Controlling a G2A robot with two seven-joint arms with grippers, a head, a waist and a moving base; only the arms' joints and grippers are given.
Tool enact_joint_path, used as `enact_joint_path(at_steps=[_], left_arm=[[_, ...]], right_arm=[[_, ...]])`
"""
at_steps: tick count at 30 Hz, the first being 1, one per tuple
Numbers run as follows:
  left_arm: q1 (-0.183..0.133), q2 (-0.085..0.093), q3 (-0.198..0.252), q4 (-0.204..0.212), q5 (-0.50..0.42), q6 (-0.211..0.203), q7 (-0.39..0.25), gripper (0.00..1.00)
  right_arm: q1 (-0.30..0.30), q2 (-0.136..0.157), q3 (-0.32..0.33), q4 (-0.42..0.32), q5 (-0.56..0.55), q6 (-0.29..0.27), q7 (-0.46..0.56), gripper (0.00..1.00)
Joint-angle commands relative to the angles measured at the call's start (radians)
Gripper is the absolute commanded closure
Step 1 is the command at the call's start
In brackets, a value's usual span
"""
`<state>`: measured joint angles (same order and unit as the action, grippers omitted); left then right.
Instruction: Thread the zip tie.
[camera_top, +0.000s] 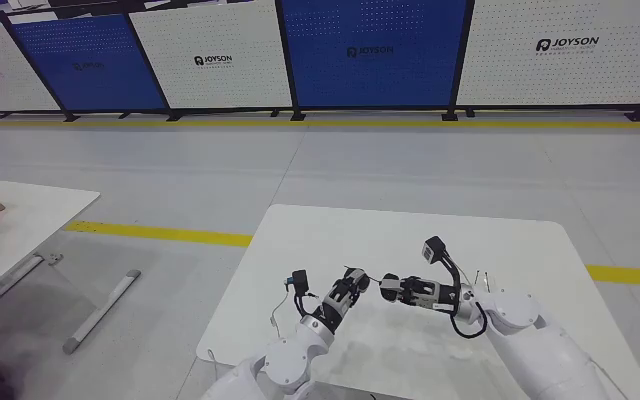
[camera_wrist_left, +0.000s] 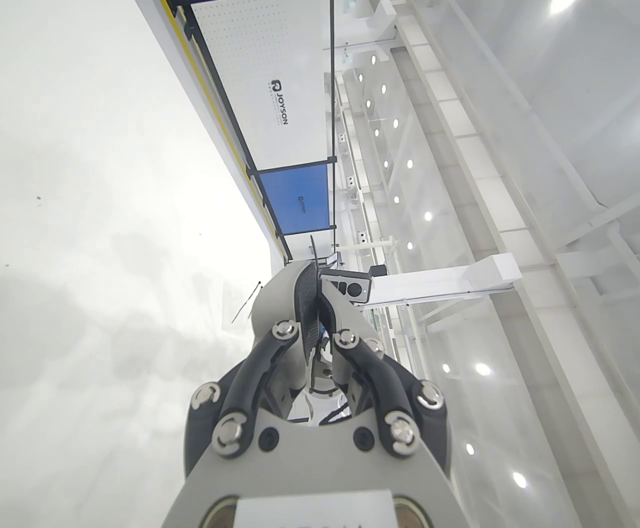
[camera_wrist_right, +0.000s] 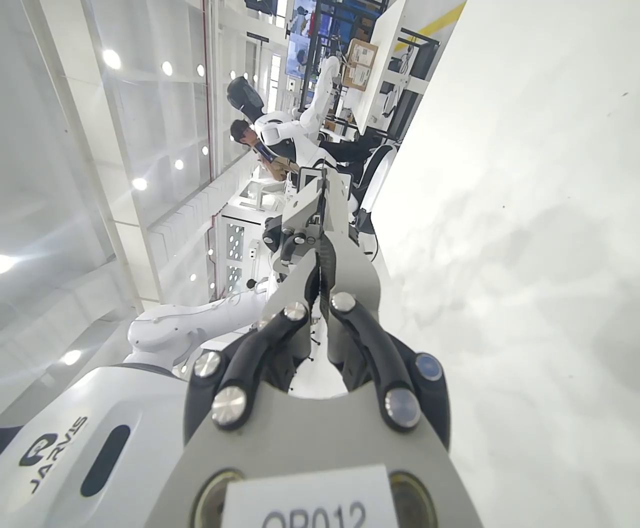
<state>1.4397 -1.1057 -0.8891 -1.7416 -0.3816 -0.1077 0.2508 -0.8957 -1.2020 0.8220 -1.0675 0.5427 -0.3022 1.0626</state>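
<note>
From above I can barely make out the zip tie (camera_top: 368, 279), it's too thin; the left gripper (camera_wrist_left: 317, 278) pinches it; its pads hide only part of the length.

Robot lab: pegboard partitions (camera_top: 210, 55), floor tape (camera_top: 160, 233).

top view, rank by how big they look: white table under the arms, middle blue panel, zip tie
1. white table
2. middle blue panel, farther back, so true size unsure
3. zip tie, by far the smallest
</note>
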Motion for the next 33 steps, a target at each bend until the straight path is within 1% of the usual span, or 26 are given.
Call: enact_joint_path(at_steps=[1, 2, 3, 7, 18, 20, 21, 22, 23, 24, 25, 26, 27, 28, 29, 33], left_arm=[[0.002, -0.002, -0.001, 0.001, 0.011, 0.001, -0.008, 1.00], [0.002, -0.002, -0.001, 0.003, 0.025, 0.002, -0.014, 0.67], [0.002, -0.003, 0.000, 0.005, 0.035, 0.002, -0.018, 0.00], [0.002, -0.003, 0.000, 0.005, 0.035, 0.002, -0.018, 0.00], [0.002, -0.003, 0.000, 0.005, 0.035, 0.002, -0.018, 0.00], [0.002, -0.002, -0.011, 0.009, 0.029, 0.000, -0.039, 0.00], [0.002, 0.001, -0.028, 0.011, 0.022, -0.002, -0.074, 0.00], [0.004, 0.006, -0.043, 0.014, 0.024, -0.013, -0.116, 0.00], [0.009, 0.012, -0.056, 0.019, 0.010, 0.003, -0.188, 0.00], [0.015, 0.021, -0.090, 0.010, -0.008, 0.004, -0.267, 0.00], [0.025, 0.029, -0.115, 0.007, -0.016, 0.000, -0.319, 0.00], [0.034, 0.037, -0.137, 0.006, -0.012, 0.012, -0.378, 0.00], [0.039, 0.046, -0.155, 0.007, 0.012, 0.041, -0.449, 0.00], [0.044, 0.058, -0.183, 0.008, 0.051, 0.062, -0.526, 0.00], [0.048, 0.063, -0.196, 0.007, 0.061, 0.062, -0.548, 0.00], [0.048, 0.063, -0.196, 0.007, 0.061, 0.062, -0.548, 0.00]], right_arm=[[0.000, -0.001, 0.002, 0.001, -0.004, 0.001, 0.003, 1.00], [0.000, -0.002, 0.003, 0.001, -0.005, 0.001, 0.004, 1.00], [0.000, -0.002, 0.003, 0.001, -0.007, 0.001, 0.006, 1.00], [-0.002, -0.002, 0.017, 0.003, -0.005, -0.005, 0.020, 1.00], [-0.002, -0.002, 0.017, 0.003, -0.005, -0.005, 0.020, 1.00], [-0.002, -0.002, 0.017, 0.003, -0.005, -0.005, 0.020, 1.00], [-0.002, -0.002, 0.017, 0.003, -0.005, -0.005, 0.020, 1.00], [-0.002, -0.002, 0.017, 0.003, -0.005, -0.005, 0.020, 1.00], [-0.002, -0.002, 0.017, 0.003, -0.005, -0.005, 0.020, 1.00], [-0.002, -0.002, 0.017, 0.003, -0.005, -0.005, 0.020, 1.00], [-0.002, -0.002, 0.017, 0.003, -0.005, -0.005, 0.020, 1.00], [-0.002, -0.002, 0.017, 0.003, -0.005, -0.005, 0.020, 1.00], [-0.002, -0.002, 0.017, 0.003, -0.005, -0.005, 0.020, 1.00], [-0.002, -0.002, 0.017, 0.003, -0.005, -0.005, 0.020, 1.00], [-0.002, -0.002, 0.017, 0.003, -0.005, -0.005, 0.020, 1.00], [-0.002, -0.002, 0.017, 0.003, -0.005, -0.005, 0.020, 1.00]])
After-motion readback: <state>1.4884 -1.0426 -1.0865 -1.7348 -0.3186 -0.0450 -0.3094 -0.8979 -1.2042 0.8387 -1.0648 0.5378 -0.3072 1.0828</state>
